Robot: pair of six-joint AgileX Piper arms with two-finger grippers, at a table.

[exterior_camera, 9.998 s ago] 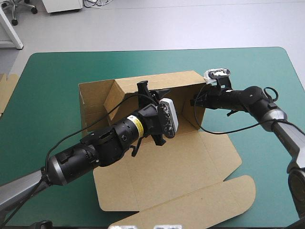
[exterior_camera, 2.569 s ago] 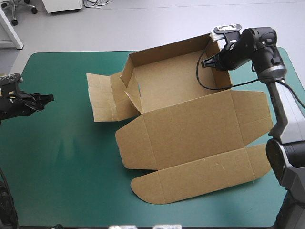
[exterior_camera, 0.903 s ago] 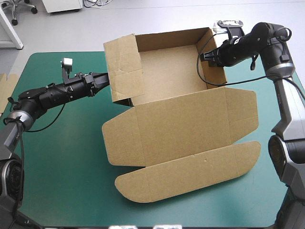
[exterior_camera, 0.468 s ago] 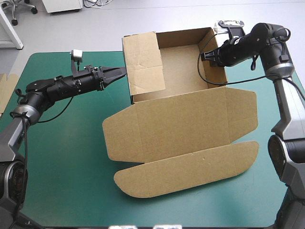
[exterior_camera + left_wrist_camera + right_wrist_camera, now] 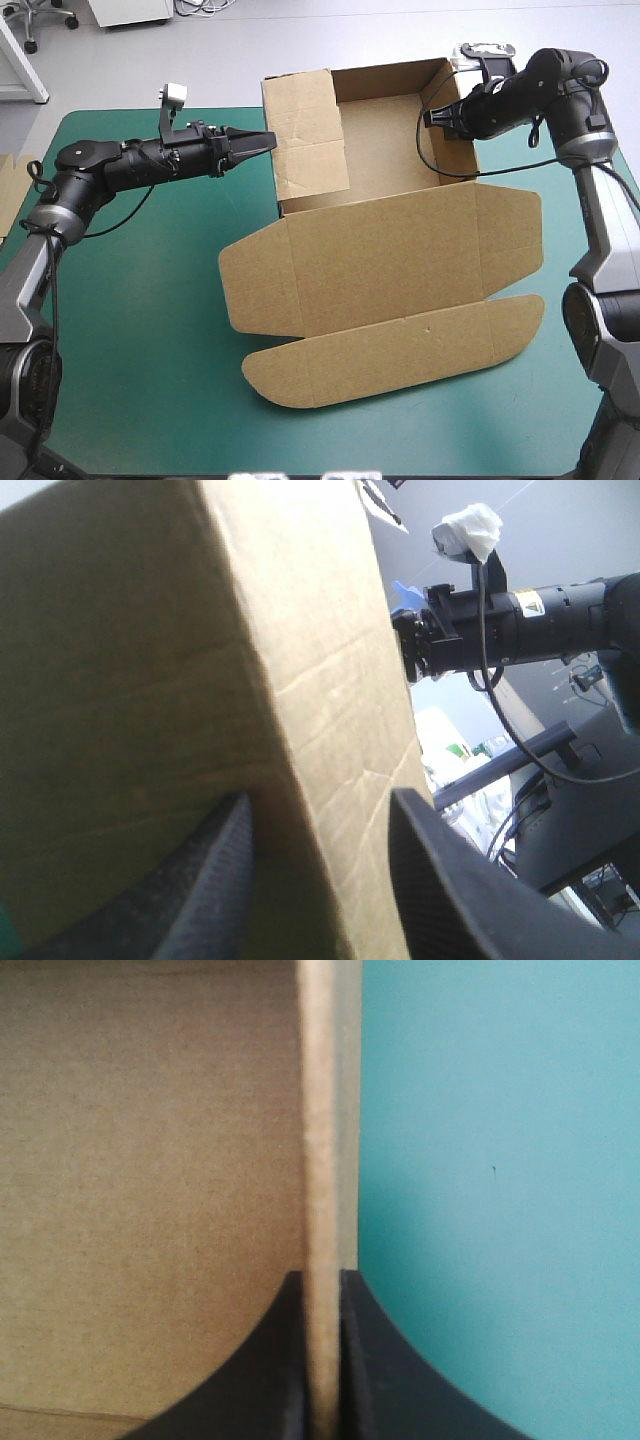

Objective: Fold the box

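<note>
The brown box point(image 5: 385, 150) stands at the table's far edge with its walls raised. Its lid point(image 5: 400, 265) lies flat toward the front. My left gripper point(image 5: 264, 140) reaches in from the left to the left side flap point(image 5: 305, 130), folded in over the box. In the left wrist view its fingers point(image 5: 450, 880) stand apart and open, with the flap's folded edge point(image 5: 300, 710) between them. My right gripper point(image 5: 437, 116) is at the top of the right wall. Seen close, that gripper point(image 5: 322, 1280) is shut on the wall's edge point(image 5: 320, 1110). It also shows beyond the flap as the far gripper point(image 5: 408, 645).
An edge of more brown board point(image 5: 10, 190) shows at the table's left edge. The teal-green cover point(image 5: 130, 330) lies bare on the left and in front of the lid. The box's far wall point(image 5: 390, 78) stands past the table's far edge.
The left arm came in from the left and its gripper reached the side flap, which swung in over the box. The box shifted slightly. The right gripper kept its hold on the right wall.
</note>
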